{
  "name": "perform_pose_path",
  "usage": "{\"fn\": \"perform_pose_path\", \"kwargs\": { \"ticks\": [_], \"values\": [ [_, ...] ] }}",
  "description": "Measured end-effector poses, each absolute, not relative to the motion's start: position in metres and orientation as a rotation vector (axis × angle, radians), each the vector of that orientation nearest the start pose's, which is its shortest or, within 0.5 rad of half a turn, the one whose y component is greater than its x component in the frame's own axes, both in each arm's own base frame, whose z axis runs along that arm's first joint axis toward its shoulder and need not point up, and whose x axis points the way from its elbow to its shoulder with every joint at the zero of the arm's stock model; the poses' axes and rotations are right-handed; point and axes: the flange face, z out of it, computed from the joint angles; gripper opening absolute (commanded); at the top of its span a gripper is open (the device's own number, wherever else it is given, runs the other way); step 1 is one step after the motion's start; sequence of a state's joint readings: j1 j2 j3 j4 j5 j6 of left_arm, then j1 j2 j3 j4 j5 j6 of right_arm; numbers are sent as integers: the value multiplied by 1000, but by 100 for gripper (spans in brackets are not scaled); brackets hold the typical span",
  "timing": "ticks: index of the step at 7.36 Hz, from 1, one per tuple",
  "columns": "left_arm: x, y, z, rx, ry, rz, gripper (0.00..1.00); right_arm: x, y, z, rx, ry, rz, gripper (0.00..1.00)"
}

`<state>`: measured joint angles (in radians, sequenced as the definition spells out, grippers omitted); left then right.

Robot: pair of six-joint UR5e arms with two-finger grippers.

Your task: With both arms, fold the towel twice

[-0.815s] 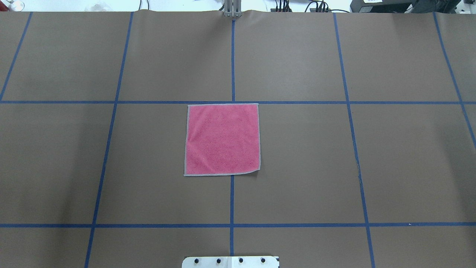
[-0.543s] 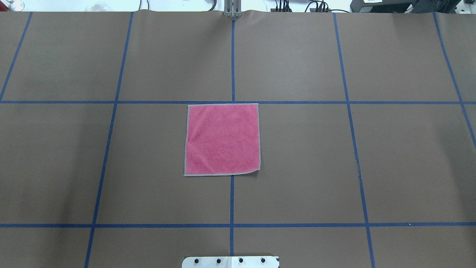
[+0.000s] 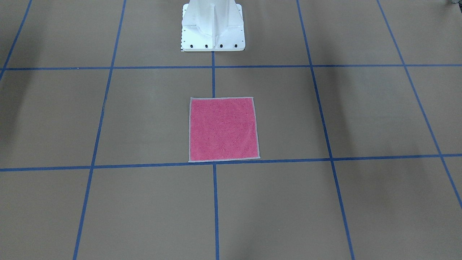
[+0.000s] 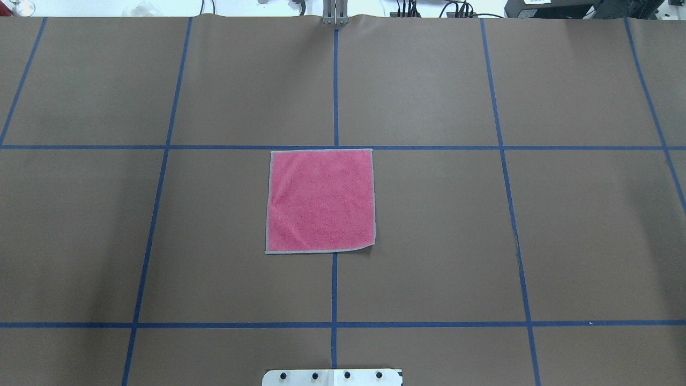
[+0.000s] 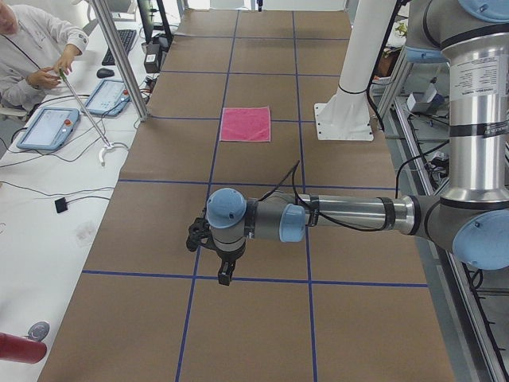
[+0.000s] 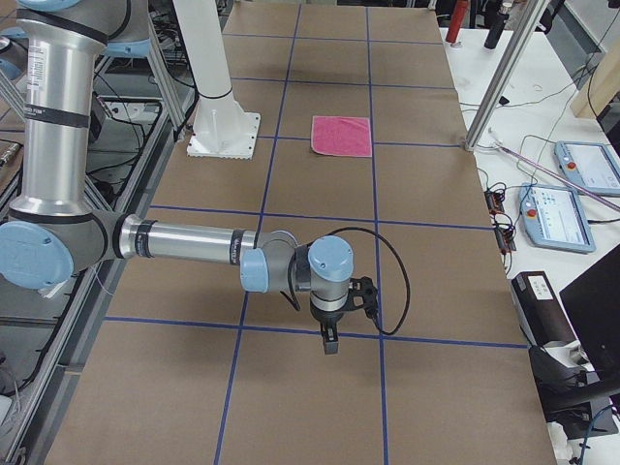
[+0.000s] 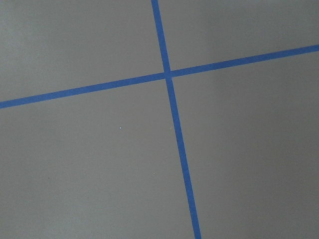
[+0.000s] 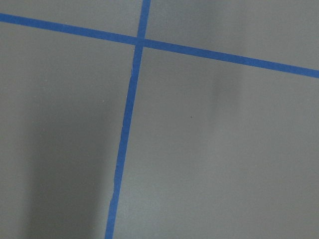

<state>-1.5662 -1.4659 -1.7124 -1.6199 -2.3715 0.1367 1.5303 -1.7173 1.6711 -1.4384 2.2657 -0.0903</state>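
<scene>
1. We see one towel (image 4: 320, 200), a small pink square with a pale grey border. It lies flat and fully open, pink face up, near the middle of the table (image 4: 482, 241).
2. The towel straddles the central blue tape line (image 4: 334, 287). Its far edge runs along a crossing line. We judge this centred spot lets both arms reach it equally.
3. One towel corner, on the robot's side and to its right, looks slightly curled. We judge this a handy place to pinch.
4. No fold has been made yet, so both folds remain to do.
5. There are two arms. The left arm (image 5: 350, 213) stretches out over the table towards the robot's left end, well apart from the towel.
6. The left gripper (image 5: 226, 278) points down, hanging well above the brown surface. We cannot tell whether its fingers are spread or closed, and it holds nothing we can see.
7. The right arm (image 6: 184, 239) mirrors this towards the opposite end, also well apart from the towel.
8. The right gripper (image 6: 329, 345) points down too. Again we cannot tell how its jaws stand.
9. We judge this parked pose keeps the towel clear for the cameras before the reach begins.
10. Each wrist camera shows only bare brown surface and a tape crossing.
11. One white pedestal base (image 3: 213, 29) stands just behind the towel.
12. One seated person (image 5: 32, 48) appears at a side bench.
</scene>
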Motion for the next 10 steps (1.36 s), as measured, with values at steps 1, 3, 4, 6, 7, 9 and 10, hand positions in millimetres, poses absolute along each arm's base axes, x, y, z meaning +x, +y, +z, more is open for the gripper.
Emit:
{"fn": "perform_pose_path", "kwargs": {
  "ticks": [1, 3, 4, 6, 7, 9, 10],
  "values": [
    [-60, -456, 622, 152, 793, 174, 100, 51, -447, 651, 162, -691, -176, 100],
    [-60, -474, 589, 218, 789, 199, 100, 48, -466, 616, 282, -715, -200, 100],
    [-59, -490, 567, 272, 785, 222, 100, 44, -473, 598, 304, -746, -173, 100],
    [-58, -516, 529, 358, 786, 244, 100, 20, -475, 544, 310, -812, -81, 100],
    [-57, -519, 522, 368, 801, 231, 100, -6, -472, 510, 300, -848, -41, 100],
    [-47, -519, 511, 413, 848, 239, 100, -80, -467, 431, 266, -913, 41, 100],
    [-28, -518, 505, 425, 877, 249, 100, -121, -465, 398, 254, -929, 87, 100]
  ]
}}
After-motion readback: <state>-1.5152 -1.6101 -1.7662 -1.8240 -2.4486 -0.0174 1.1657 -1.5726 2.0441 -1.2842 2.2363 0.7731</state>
